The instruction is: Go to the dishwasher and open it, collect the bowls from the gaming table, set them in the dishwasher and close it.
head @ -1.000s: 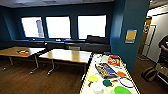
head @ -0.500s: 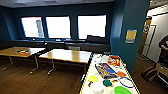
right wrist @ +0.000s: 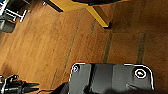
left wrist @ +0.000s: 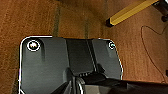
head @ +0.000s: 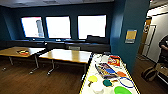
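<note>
the gaming table (head: 93, 71), long and narrow with a white top and yellow edge, is stretching away from the near right of the room toward a dark blue pillar (head: 123, 37). the bowls are sitting at its near end: a yellow bowl (head: 92, 78), a white bowl (head: 97, 87) just near of it, a teal bowl (head: 107, 83) to their right, a large bright green bowl (head: 122, 90) at the nearest right corner, and an orange bowl (head: 121, 74) farther along. a thin blue ring (head: 125, 82) is lying between the orange and green ones. a colourful flat board (head: 106, 70) and a red box (head: 114, 60) are resting farther up the table. to the left, two wood-topped tables (head: 66, 55) are standing on the brown wood floor (head: 37, 80) under three bright windows (head: 58, 27). a person (head: 163, 53) is standing at the far right edge. both wrist views are looking down on wood floor and yellow table legs (left wrist: 130, 11); whether the fingers of either gripper are spread or closed cannot be told.
</note>
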Available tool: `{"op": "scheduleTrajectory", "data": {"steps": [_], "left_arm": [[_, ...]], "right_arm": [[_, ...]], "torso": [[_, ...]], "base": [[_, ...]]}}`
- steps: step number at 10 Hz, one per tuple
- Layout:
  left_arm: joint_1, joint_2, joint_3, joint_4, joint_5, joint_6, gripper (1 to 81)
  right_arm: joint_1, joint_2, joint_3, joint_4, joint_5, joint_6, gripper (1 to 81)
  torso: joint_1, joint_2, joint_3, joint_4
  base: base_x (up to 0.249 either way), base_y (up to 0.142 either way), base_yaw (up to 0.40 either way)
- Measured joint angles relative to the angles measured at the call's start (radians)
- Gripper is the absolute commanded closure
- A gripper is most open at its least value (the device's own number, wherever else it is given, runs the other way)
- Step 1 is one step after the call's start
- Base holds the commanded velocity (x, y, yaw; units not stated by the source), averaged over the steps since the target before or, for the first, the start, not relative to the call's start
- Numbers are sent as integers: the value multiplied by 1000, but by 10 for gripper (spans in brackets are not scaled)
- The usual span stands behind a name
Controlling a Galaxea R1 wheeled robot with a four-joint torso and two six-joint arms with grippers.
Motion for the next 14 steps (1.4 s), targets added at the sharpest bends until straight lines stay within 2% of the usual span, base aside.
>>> {"op": "scheduleTrajectory", "data": {"steps": [3, 7, 8, 11, 14], "left_arm": [[0, 6, 0, 0, 0, 0, 10], [0, 14, 0, 0, -1, 0, 10], [-3, 16, 0, 0, -1, 0, 10], [-6, 17, 0, 0, -3, -1, 10], [-20, 25, -7, 0, -6, 0, 10]], "right_arm": [[76, -108, 88, 42, -8, -1, 10], [166, -184, 122, 121, -31, 0, 10], [187, -192, 124, 127, -46, 0, 10], [241, -201, 127, 138, -79, 0, 10], [296, -235, 126, 153, -137, 3, 10]], "torso": [[0, 0, 0, 0], [0, 0, -2, 0], [-1, 0, -13, 0], [0, 0, -91, 0], [0, 1, -104, 0]], "base": [[0, 0, 0], [0, 0, 0], [0, 0, 0], [0, 0, 0], [0, 0, 0]]}}
